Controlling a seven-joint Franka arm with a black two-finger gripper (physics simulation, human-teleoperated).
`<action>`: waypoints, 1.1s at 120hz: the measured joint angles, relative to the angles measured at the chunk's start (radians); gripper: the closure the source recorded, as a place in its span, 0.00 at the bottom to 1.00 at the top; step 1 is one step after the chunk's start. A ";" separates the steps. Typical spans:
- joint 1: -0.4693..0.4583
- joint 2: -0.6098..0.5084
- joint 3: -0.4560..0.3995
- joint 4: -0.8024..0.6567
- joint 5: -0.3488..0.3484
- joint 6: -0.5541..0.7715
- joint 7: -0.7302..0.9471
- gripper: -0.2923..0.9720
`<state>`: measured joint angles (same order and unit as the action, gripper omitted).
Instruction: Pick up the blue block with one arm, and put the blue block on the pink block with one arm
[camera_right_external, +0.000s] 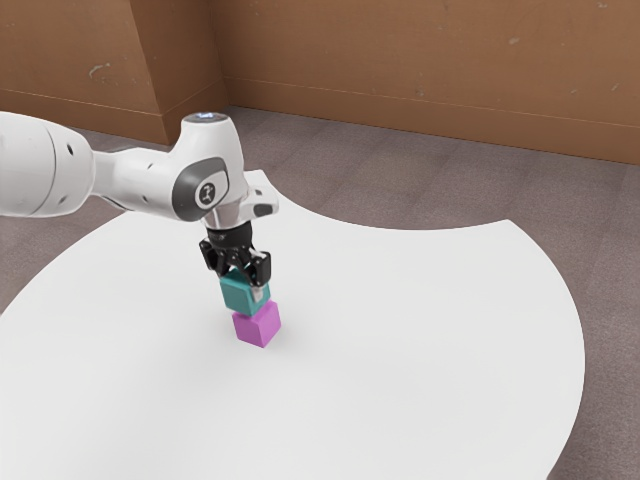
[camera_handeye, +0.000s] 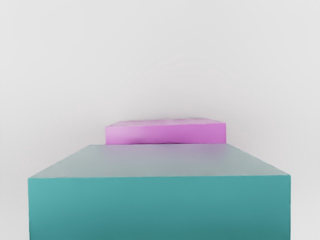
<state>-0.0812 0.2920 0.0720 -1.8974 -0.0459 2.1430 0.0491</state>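
A teal-blue block (camera_right_external: 240, 293) sits between the two black fingers of my gripper (camera_right_external: 243, 285), which is shut on it. Directly under it stands the pink block (camera_right_external: 257, 324) on the white table (camera_right_external: 420, 340); the blue block's underside looks to be resting on or just over the pink top, shifted a little toward the exterior view's left. In the wrist view the blue block (camera_handeye: 160, 195) is large and close under my hand, with a strip of the pink block (camera_handeye: 166, 132) showing beyond its far edge.
The round white table spreads widely to all sides of the two blocks. Its curved edge (camera_right_external: 575, 330) lies far off at the exterior view's right. Brown walls (camera_right_external: 420, 60) stand behind, beyond the grey floor.
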 joint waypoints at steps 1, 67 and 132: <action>0.000 0.000 0.000 0.000 0.000 0.000 -0.001 0.46; 0.000 -0.006 -0.002 -0.009 0.004 0.023 -0.031 0.46; 0.000 0.000 -0.003 -0.010 0.005 0.024 -0.043 0.46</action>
<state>-0.0813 0.2916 0.0690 -1.9072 -0.0406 2.1667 0.0058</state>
